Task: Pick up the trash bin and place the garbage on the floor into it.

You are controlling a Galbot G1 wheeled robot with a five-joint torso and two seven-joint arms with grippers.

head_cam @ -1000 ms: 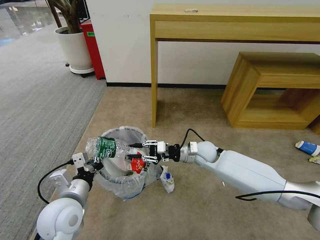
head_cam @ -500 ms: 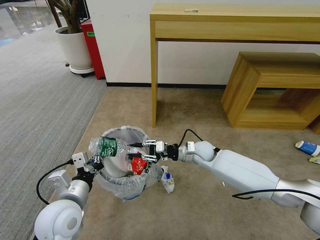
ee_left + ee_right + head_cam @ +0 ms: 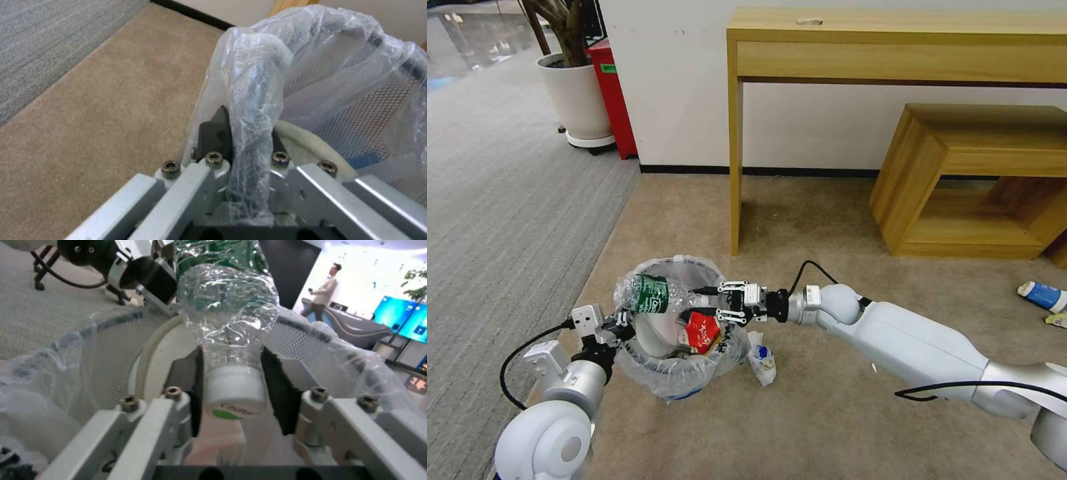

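Already inside trash bin (image 3: 647,363): red-white packet (image 3: 701,331)

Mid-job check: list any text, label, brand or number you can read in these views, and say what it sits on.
Nothing reads cleanly.
Bottle cap, between the right pincer's pads: dark print above a green mark, too blurred to spell out.
Bottle's green label: white markings, unreadable.
Red packet in the trash bin: white characters, too small.
Blue-white cup on the floor: no legible print.
Left pincer clamps the bin's rim; no text there.
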